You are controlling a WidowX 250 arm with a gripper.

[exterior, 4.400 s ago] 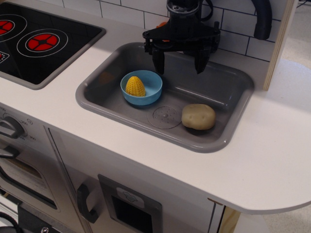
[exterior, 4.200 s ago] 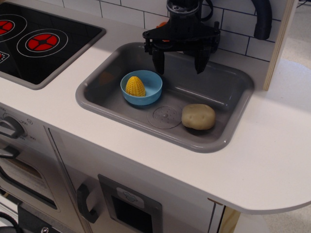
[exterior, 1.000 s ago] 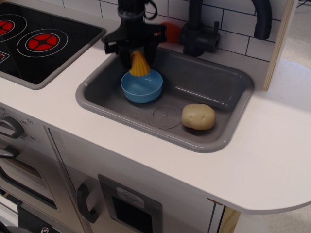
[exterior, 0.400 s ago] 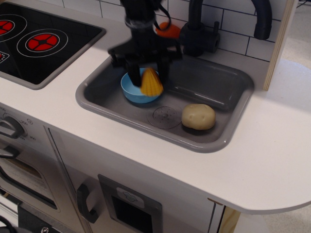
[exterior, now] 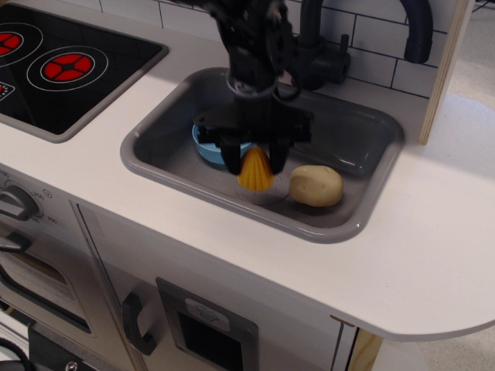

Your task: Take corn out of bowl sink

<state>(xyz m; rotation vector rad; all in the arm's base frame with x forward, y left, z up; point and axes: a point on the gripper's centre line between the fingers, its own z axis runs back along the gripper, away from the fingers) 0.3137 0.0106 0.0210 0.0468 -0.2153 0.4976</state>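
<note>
The corn (exterior: 255,171) was held between the jaws of the gripper (exterior: 254,164), which was closed on its upper part, tip upward and broad end down. It was clear of the bowl (exterior: 203,141), of which only a blue sliver could be seen behind the black arm, and it was placed over the floor of the sink (exterior: 340,131) above the round drain mark, just beside the potato (exterior: 315,185).

The step in hand was judged to be the carrying and setting down: the lifting out of the bowl was done, and the release was not yet made. Whether the base of the corn was already touching the sink floor could not be told with certainty (it appeared to be touching or just above it).

The next move would call for a short lowering, if any gap was left, and then an opening of the jaws. Care would be needed that the potato was not nudged and that the corn was not tipped.
</note>
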